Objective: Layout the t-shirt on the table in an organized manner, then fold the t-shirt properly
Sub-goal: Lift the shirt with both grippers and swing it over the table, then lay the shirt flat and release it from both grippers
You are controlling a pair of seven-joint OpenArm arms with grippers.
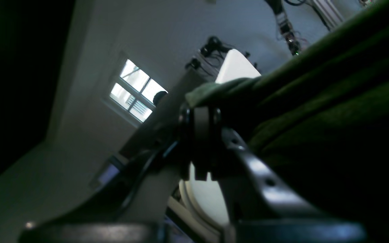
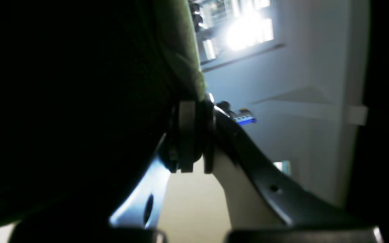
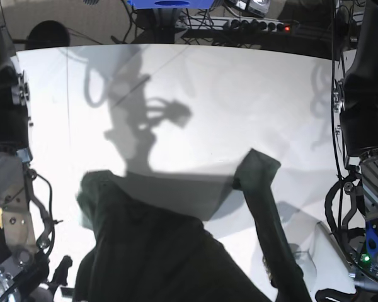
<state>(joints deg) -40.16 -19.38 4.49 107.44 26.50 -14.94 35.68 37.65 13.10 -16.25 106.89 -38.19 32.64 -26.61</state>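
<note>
The dark green t-shirt (image 3: 170, 245), soft and matte, hangs lifted above the smooth white surface (image 3: 208, 94), each top corner pinched between the pressed-together jaws of the left gripper (image 1: 201, 114) and right gripper (image 2: 191, 108). This looks like the laying-out step; next, both arms likely must lower together, keeping the cloth taut.

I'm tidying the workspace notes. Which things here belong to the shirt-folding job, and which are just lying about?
Part of the job:
- t-shirt, held up
- table
- left gripper, jaws shut on the shirt
- right gripper, jaws shut on the shirt

Just lying about:
- power strip
- blue stand
</note>
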